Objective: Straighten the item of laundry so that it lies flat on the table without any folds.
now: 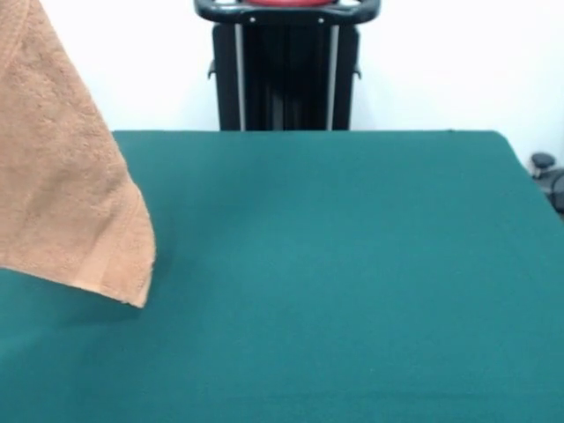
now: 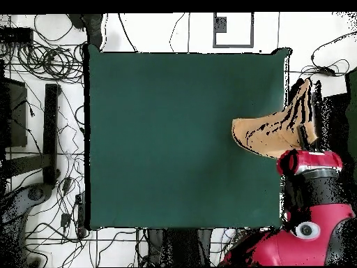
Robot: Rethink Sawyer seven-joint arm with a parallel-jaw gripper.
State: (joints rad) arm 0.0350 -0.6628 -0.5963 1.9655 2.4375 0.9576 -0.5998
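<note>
I saw the orange-tan terry-cloth towel (image 1: 66, 176) hanging lifted over the dark green felt counter's (image 1: 352, 282) edge; the claw had hold of it.

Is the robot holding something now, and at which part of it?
The towel hangs lifted above the table, and the gripper holds its upper part, as the overhead view shows.

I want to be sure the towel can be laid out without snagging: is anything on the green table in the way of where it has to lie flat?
Nothing visible is. The towel hangs lifted at one side of the table, and in both views the green surface shows no other object. The gripper itself shows at the end of the arm, holding the towel, in the overhead view.
</note>
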